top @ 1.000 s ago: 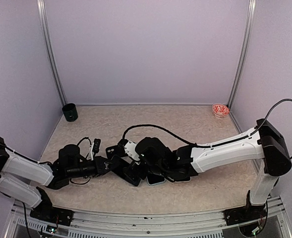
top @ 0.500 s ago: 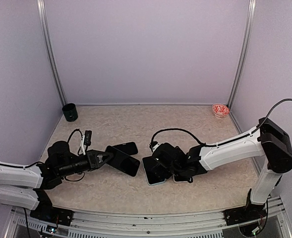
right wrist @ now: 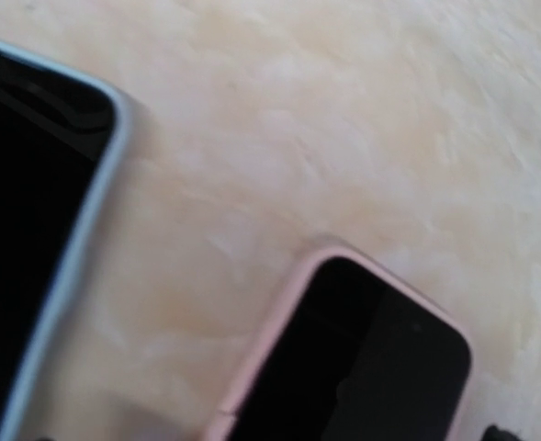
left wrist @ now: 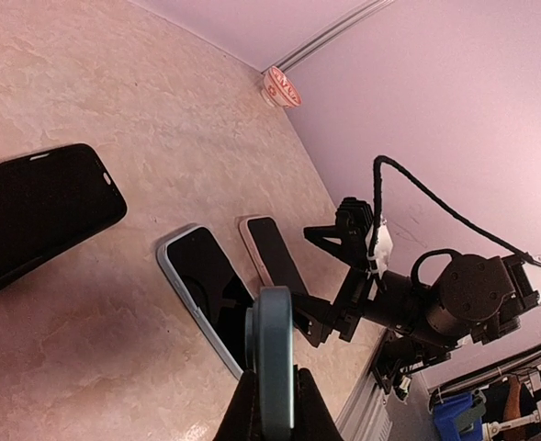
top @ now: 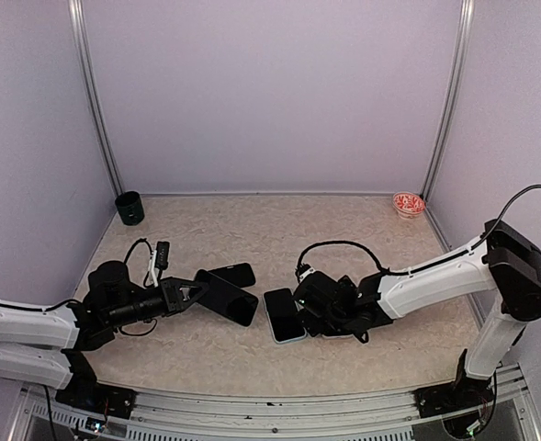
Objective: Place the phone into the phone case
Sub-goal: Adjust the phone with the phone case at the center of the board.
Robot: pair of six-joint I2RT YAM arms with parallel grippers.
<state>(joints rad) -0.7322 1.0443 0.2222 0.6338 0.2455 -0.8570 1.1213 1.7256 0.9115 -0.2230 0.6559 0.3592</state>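
My left gripper (top: 195,294) is shut on the edge of a dark phone (top: 231,301), held well above the table. In the left wrist view it shows edge-on with a grey-blue rim (left wrist: 275,349). An empty black case (top: 233,274) lies just behind it (left wrist: 31,211). A phone with a light-blue rim (top: 285,315) lies face up at the centre (left wrist: 206,287) (right wrist: 22,257). A pink-rimmed phone (left wrist: 275,253) lies right of it (right wrist: 371,367). My right gripper (top: 309,299) hovers low over these two; its fingers do not show in its wrist view.
A black cup (top: 129,209) stands at the back left corner. A small red-and-white bowl (top: 408,203) sits at the back right (left wrist: 282,85). Lilac walls close three sides. The right arm's cable loops above the table's centre.
My right arm has drawn away from the centre. My left gripper rose a little with the dark phone; the right gripper moved right, uncovering the blue-rimmed phone.
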